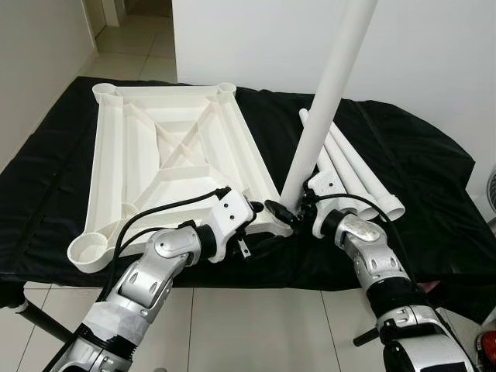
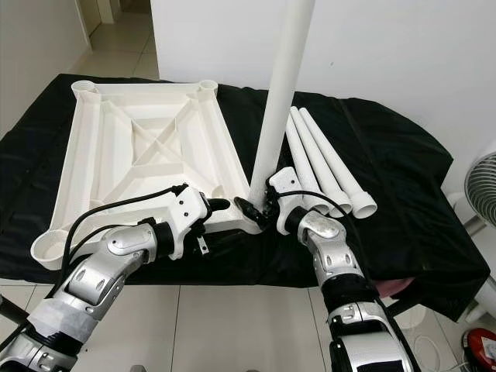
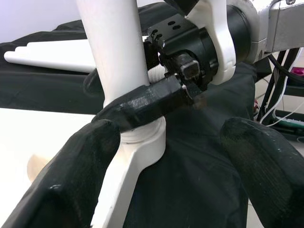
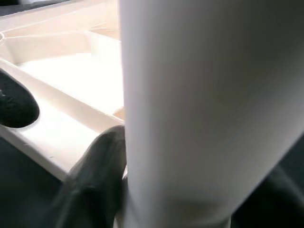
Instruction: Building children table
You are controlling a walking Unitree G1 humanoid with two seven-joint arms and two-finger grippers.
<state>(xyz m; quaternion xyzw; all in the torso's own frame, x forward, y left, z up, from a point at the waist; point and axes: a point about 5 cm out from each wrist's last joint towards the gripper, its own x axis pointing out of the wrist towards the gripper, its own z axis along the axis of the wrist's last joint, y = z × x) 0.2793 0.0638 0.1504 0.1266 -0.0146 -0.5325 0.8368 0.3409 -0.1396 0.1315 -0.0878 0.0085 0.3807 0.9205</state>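
Right pincer (image 1: 298,208) is clamping the upright leg (image 1: 325,101) straight over the tabletop (image 1: 167,167) corner socket; left pincer (image 1: 260,213), fingers apart, is waiting just beside.

L claw (image 1: 262,211) fingers spread; R claw (image 1: 288,215) clamped, both arms reaching forward

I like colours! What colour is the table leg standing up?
White; the table leg shows best in the right eye view.

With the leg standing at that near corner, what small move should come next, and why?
Probably press the leg straight down. The right gripper is shut on its lower end, which stands in the near right corner socket of the upturned tabletop, but the leg tilts slightly, so it may not be fully seated. The left gripper sits open beside that corner and could steady it.
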